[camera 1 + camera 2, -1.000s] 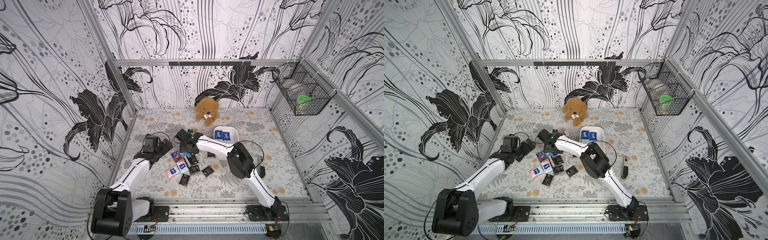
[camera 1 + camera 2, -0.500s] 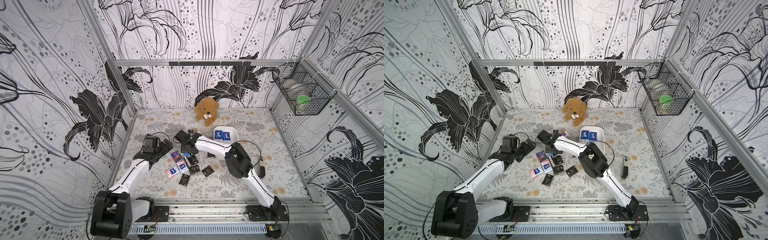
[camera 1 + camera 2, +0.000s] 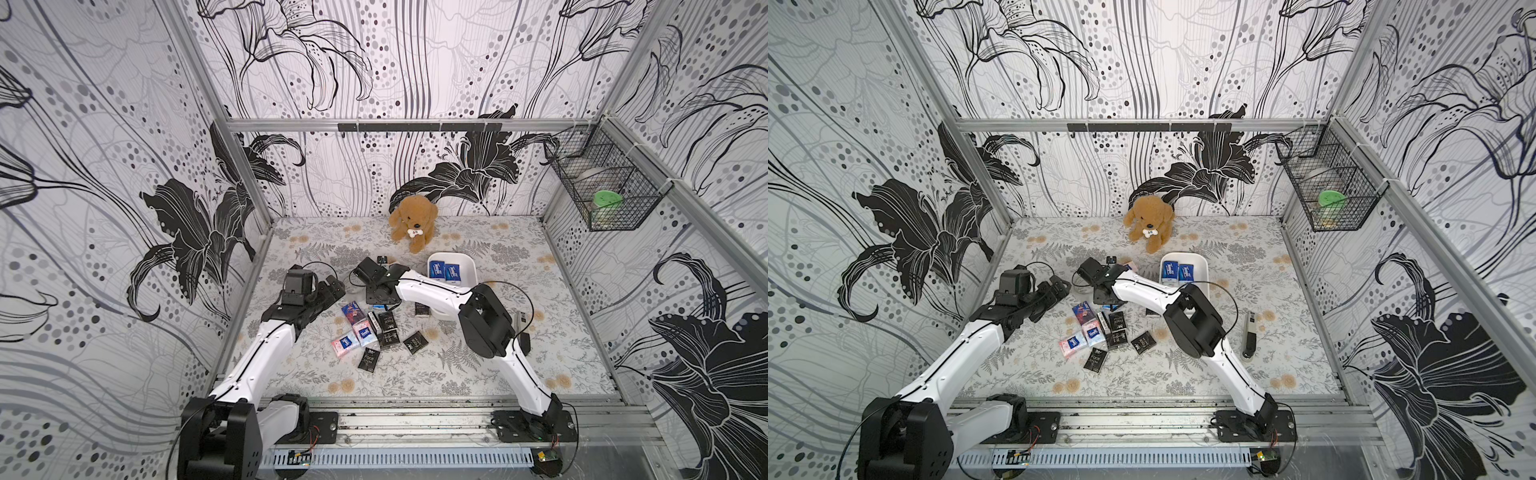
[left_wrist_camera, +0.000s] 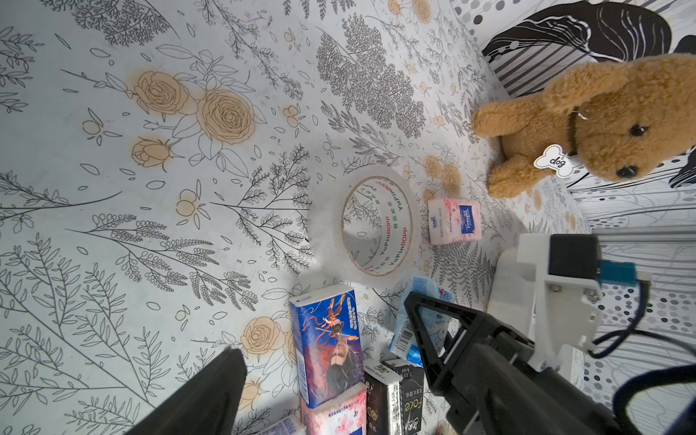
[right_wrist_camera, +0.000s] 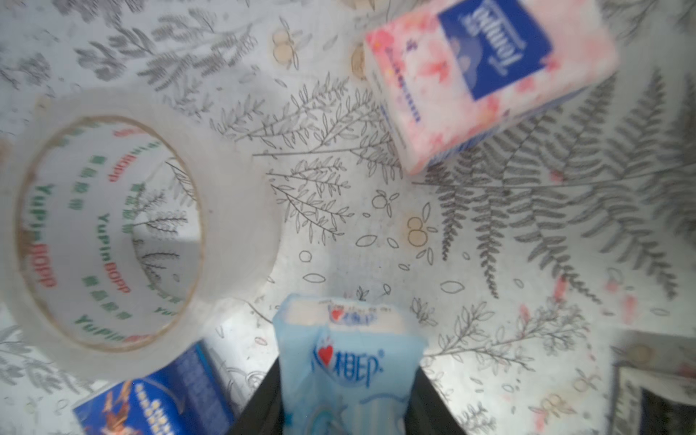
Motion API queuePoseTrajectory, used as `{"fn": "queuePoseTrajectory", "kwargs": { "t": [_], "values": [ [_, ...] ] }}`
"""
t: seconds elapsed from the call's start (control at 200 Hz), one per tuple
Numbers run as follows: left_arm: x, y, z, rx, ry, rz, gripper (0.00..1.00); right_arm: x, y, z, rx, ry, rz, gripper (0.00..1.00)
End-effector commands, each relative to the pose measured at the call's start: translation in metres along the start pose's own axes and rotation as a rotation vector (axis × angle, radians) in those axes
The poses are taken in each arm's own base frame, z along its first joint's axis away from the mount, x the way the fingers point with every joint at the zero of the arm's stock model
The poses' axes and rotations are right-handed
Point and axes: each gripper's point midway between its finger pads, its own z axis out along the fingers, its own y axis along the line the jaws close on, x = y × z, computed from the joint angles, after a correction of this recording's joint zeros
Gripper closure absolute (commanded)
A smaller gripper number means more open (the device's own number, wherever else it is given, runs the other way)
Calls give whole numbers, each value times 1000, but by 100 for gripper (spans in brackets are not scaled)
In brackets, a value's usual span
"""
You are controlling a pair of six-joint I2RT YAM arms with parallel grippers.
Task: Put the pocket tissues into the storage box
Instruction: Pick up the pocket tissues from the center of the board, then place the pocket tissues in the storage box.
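My right gripper [image 5: 346, 380] points down at the mat and is shut on a light blue packet of pocket tissues [image 5: 350, 357], one black finger on each side. In a top view this packet [image 3: 377, 307] shows just under that gripper [image 3: 376, 300]. The white storage box [image 3: 471, 270] lies behind the right forearm with two dark blue packets [image 3: 444, 271] inside. Several more packets lie in a loose pile: a dark blue one [image 3: 351, 311], pink ones [image 3: 345, 341] and black ones [image 3: 388, 338]. Another pink packet [image 4: 454, 220] lies beside the tape roll. My left gripper [image 3: 334, 286] hovers open, left of the pile.
A clear tape roll [image 4: 327, 226] lies flat close to the held packet, also in the right wrist view [image 5: 241, 196]. A brown plush dog [image 3: 413, 222] sits at the back. A black wire basket [image 3: 602, 199] hangs on the right wall. A dark slim tool [image 3: 1249, 332] lies right of the right arm.
My right gripper's jaws have closed in on the light blue packet, and its arm has shifted slightly. The left arm has risen slightly, and the other packets have not moved.
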Motion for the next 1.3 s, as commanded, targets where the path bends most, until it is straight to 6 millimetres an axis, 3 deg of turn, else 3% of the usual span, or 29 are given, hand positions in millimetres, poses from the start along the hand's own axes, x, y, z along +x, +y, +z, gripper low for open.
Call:
{"fn": "queuePoseTrajectory", "kwargs": {
  "t": [0.0,0.105,0.19,0.421,0.526,0.666,0.796,0.951,1.036,1.297],
  "values": [
    [-3,-7,-5,18,5,34,3,-36,-4,-41,-44,-85,-35,58],
    [-1,-9,-3,27,24,33,3,-48,-14,-55,-60,-94,-74,58],
    [0,-14,-1,45,42,28,3,-57,-33,-67,-40,-96,-95,59],
    [5,-30,8,87,88,22,3,-72,-113,-87,-6,-84,-90,58],
    [11,-38,14,87,109,28,3,-78,-151,-89,34,-81,-98,58],
    [14,-47,19,76,107,43,3,-75,-210,-78,145,-38,-64,57],
    [16,-55,23,74,105,59,3,-83,-244,-67,177,-16,-26,57],
    [17,-55,26,59,114,77,3,-93,-262,-48,202,4,-20,57],
    [17,-52,25,44,113,93,3,-105,-259,-42,175,-3,-19,57],
    [18,-44,24,14,106,106,3,-101,-258,-19,163,49,-28,55]
  ]
}}
